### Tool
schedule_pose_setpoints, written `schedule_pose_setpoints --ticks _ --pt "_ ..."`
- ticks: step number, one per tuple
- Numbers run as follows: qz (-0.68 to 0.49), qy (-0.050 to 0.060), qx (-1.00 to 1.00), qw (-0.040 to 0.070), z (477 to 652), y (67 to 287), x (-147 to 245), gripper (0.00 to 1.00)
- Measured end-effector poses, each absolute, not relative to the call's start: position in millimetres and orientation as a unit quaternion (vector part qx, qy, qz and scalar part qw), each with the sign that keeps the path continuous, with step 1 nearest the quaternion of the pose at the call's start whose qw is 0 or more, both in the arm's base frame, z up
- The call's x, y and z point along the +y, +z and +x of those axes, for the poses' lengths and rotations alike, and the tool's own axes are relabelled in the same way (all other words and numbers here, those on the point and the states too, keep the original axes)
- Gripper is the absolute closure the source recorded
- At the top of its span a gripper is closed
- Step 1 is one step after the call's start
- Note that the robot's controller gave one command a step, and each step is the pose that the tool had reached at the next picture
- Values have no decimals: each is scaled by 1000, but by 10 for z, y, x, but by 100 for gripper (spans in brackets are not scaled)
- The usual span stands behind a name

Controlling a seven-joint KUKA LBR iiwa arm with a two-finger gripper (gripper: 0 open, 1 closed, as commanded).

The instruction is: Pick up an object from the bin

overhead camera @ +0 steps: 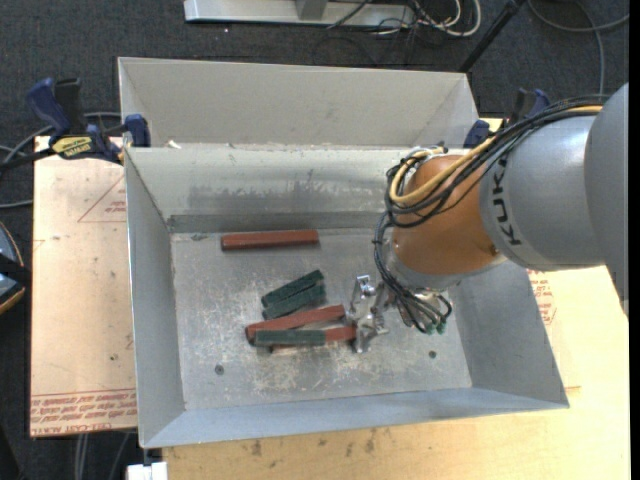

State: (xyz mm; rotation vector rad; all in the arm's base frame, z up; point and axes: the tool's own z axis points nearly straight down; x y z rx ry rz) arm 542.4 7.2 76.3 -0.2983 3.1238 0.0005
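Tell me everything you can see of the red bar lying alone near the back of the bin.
The red bar is a long, slim, brownish-red stick with square ends, matte, maybe wood or plastic. It lies flat on the bin floor, lengthwise along the foot of the back wall. Only the floor touches it; the heap of green and red bars and the claw lie apart, nearer the front.

Black letters reading "KUKA" run along the grey casing of the arm (560, 193).
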Motion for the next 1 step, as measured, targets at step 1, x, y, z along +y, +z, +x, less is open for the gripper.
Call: schedule_pose_setpoints --ticks 1 --pt "-71 0 997 5 5520 2546 290 100"
